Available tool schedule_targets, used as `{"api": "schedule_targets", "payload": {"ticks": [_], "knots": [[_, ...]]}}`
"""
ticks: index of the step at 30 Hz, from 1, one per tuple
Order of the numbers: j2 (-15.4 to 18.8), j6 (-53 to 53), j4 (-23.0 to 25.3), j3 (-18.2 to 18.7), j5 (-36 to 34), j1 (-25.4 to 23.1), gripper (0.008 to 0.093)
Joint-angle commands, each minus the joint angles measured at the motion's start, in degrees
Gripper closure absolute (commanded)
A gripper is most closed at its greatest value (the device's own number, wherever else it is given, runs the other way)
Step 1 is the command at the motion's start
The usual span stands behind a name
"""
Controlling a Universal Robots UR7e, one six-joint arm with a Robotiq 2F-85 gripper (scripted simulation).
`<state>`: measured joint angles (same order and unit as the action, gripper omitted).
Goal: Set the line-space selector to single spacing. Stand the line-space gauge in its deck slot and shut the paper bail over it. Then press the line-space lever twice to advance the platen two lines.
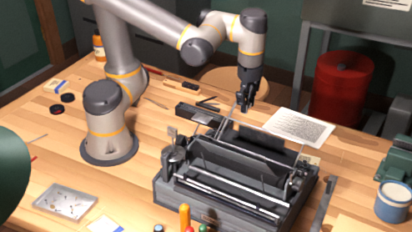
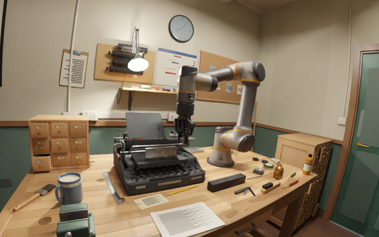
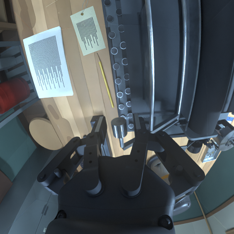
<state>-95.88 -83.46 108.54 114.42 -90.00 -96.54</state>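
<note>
The paper bail's end knob (image 3: 118, 127), a short steel cylinder on a thin stem, sits between the fingers of my gripper (image 3: 119, 125), which is open and holds nothing. The bail bar (image 3: 150, 59) lies across the typewriter (image 2: 156, 165) deck in front of the dark platen (image 3: 209, 72). A flat grey gauge plate (image 2: 160, 151) stands on the deck under the bail. My gripper (image 1: 245, 104) hangs over the machine's end nearest the arm's base. The line-space lever (image 1: 172, 135) rises at the same end of the carriage.
A metal tray (image 1: 64, 202) of small parts lies near the table's front corner. A printed sheet (image 3: 47, 63), a tag (image 3: 88, 30) and a yellow pencil (image 3: 105, 81) lie on the bench in front of the keys. A black case (image 2: 226, 182) and small tools lie beside the arm's base.
</note>
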Motion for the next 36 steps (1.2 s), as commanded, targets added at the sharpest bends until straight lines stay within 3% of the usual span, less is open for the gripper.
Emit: {"api": "schedule_targets", "payload": {"ticks": [1,19,36], "knots": [[0.0,0.0,0.0,0.0,0.0,0.0,0.0534],[-0.5,0.0,-1.5,-1.2,0.0,0.0,0.0534],[-2.5,0.0,-12.8,-10.4,0.0,0.0,0.0534]]}}
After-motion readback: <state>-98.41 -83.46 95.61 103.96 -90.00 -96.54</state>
